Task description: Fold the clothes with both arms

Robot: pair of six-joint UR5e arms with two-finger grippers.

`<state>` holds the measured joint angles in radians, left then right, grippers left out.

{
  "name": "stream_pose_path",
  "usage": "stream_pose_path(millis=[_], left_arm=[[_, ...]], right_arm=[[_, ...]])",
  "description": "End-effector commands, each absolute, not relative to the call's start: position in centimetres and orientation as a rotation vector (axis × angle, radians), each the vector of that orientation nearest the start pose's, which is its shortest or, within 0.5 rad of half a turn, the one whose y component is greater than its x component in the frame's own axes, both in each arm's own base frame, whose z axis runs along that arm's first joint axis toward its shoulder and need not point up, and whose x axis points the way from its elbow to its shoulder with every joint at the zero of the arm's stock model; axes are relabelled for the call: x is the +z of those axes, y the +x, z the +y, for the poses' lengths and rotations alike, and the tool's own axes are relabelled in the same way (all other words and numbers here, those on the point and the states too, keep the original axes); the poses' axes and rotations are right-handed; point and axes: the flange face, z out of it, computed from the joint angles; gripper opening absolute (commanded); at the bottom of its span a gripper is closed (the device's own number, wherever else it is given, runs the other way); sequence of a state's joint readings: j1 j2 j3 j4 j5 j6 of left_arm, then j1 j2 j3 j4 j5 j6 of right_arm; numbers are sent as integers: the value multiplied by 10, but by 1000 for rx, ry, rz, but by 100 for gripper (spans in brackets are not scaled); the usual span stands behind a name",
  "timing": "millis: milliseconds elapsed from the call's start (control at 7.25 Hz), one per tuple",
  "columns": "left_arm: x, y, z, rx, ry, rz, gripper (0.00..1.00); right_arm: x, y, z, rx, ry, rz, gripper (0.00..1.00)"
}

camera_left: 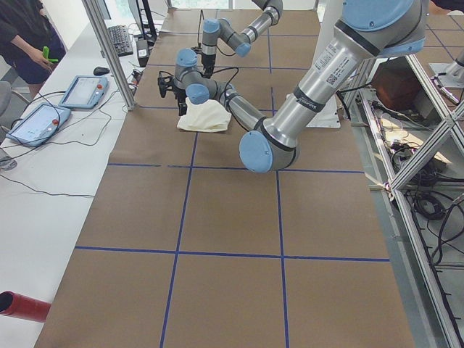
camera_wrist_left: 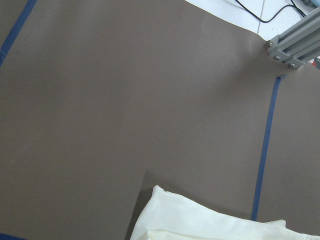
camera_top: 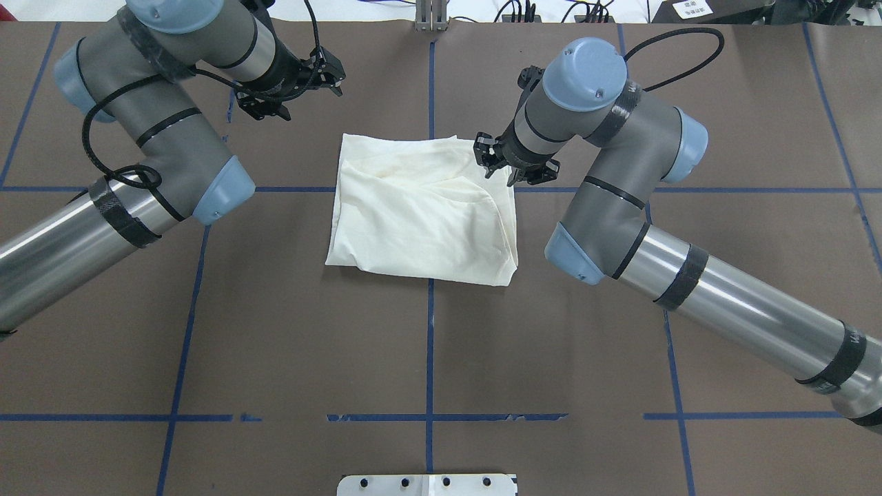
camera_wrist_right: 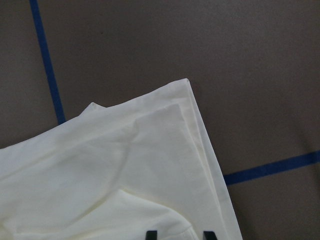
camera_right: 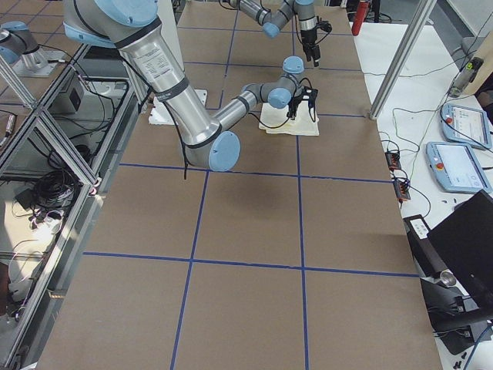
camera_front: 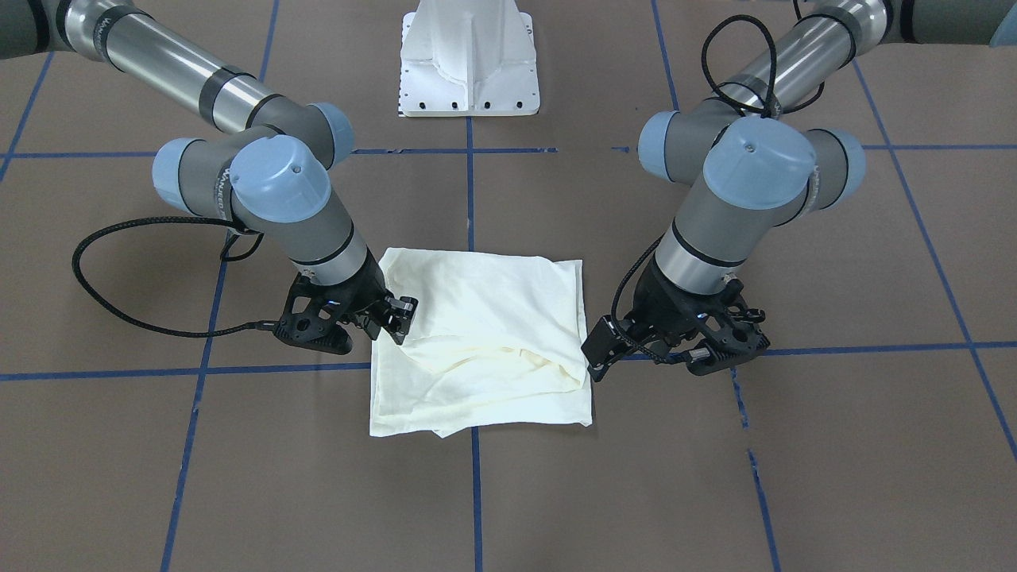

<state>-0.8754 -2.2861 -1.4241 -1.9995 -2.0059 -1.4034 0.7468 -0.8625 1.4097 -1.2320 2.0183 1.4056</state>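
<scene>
Lying folded, T-shirt [camera_top: 420, 213] runs crosswise; right tool [camera_wrist_right: 180, 234] parted over it; left tool [camera_front: 608, 345] unclear.

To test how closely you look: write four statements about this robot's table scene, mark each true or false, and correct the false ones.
1. The cream cloth shirt lies folded into a rough rectangle on the brown table with blue tape lines. True.
2. A black cat print shows on the shirt's top side. False: only plain cream cloth shows.
3. The silver-and-grey right arm has its jaws apart over the shirt, near its edge. True.
4. The silver-and-grey left arm has its jaws clamped on the shirt. False: they are off the shirt, beside it.
</scene>
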Motion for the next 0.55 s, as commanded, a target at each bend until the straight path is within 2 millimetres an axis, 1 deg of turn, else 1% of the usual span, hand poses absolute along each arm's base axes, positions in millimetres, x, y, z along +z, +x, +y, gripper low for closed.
stream_pose_path(millis=[0, 138, 276, 414], left_arm=[[264, 378, -595, -367, 188, 1119, 100], [275, 358, -587, -269, 237, 1106, 100], [300, 329, -592, -250, 276, 1064, 100], [330, 287, -600, -209, 336, 1008, 100]], right_arm=[[262, -427, -606, 295, -21, -1007, 100], [284, -386, -621, 287, -1, -1001, 100], [320, -345, -632, 242, 47, -965, 100], [362, -297, -643, 190, 95, -911, 100]])
